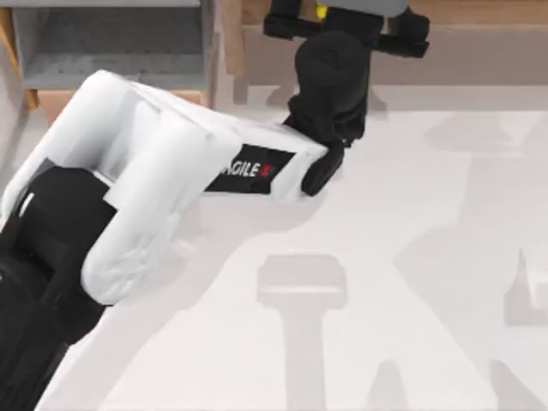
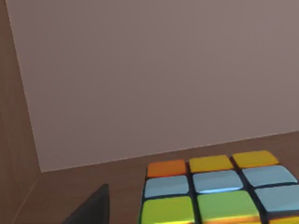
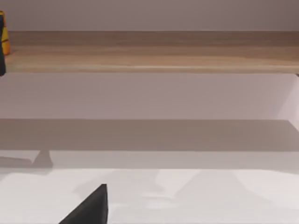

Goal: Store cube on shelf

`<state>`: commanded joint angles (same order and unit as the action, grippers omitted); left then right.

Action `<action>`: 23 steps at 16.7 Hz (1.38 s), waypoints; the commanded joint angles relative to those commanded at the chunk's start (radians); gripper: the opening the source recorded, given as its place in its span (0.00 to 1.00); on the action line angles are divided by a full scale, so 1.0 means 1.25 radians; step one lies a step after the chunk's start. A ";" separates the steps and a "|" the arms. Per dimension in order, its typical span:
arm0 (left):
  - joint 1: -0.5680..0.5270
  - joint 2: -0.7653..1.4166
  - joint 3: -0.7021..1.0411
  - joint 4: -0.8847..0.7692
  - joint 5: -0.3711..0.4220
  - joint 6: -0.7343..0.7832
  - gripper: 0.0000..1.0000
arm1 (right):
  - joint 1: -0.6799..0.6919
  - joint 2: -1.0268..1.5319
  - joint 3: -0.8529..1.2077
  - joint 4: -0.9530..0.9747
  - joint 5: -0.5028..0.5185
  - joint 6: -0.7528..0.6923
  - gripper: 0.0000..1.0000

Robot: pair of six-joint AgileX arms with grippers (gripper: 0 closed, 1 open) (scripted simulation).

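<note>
The cube (image 2: 215, 191) rests on the shelf's wooden board (image 2: 117, 191), close to the camera, showing orange, yellow, light blue and green tiles. From above, a yellow bit of the cube (image 1: 321, 10) peeks out beside my left gripper (image 1: 342, 21), which reaches over the shelf (image 1: 479, 13) at the back middle. That gripper stands open, its jaws spread wide, and one dark fingertip (image 2: 93, 207) lies apart from the cube. My right gripper (image 3: 149, 220) is parked low over the table, open, facing the shelf (image 3: 154, 51), with the cube (image 3: 2, 39) at the board's far end.
A grey-lined box compartment (image 1: 111, 43) with a light-wood frame stands at the back left. The shelf's brown front panel (image 1: 479, 56) runs along the back right. My left arm's white links (image 1: 145, 163) cross the table's left half.
</note>
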<state>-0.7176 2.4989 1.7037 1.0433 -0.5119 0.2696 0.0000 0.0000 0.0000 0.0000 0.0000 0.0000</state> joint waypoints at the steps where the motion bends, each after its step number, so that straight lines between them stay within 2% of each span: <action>1: 0.004 -0.021 -0.057 0.029 0.029 0.024 1.00 | 0.000 0.000 0.000 0.000 0.000 0.000 1.00; 6: 0.069 -0.142 -0.375 0.178 0.215 0.187 1.00 | 0.000 0.000 0.000 0.000 0.000 0.000 1.00; 10: 0.195 -0.239 -0.631 0.285 0.399 0.354 1.00 | 0.000 0.000 0.000 0.000 0.000 0.000 1.00; 13: 0.337 -0.305 -0.805 0.350 0.544 0.489 1.00 | 0.000 0.000 0.000 0.000 0.000 0.000 1.00; 17: 0.567 -0.377 -0.993 0.408 0.728 0.670 1.00 | 0.000 0.000 0.000 0.000 0.000 0.000 1.00; 20: 0.750 -0.413 -1.082 0.430 0.847 0.797 1.00 | 0.000 0.000 0.000 0.000 0.000 0.000 1.00; 23: 0.922 -0.427 -1.110 0.430 0.937 0.909 1.00 | 0.000 0.000 0.000 0.000 0.000 0.000 1.00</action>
<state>0.4349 1.9651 0.3158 1.5813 0.6594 1.4058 0.0000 0.0000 0.0000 0.0000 0.0000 0.0000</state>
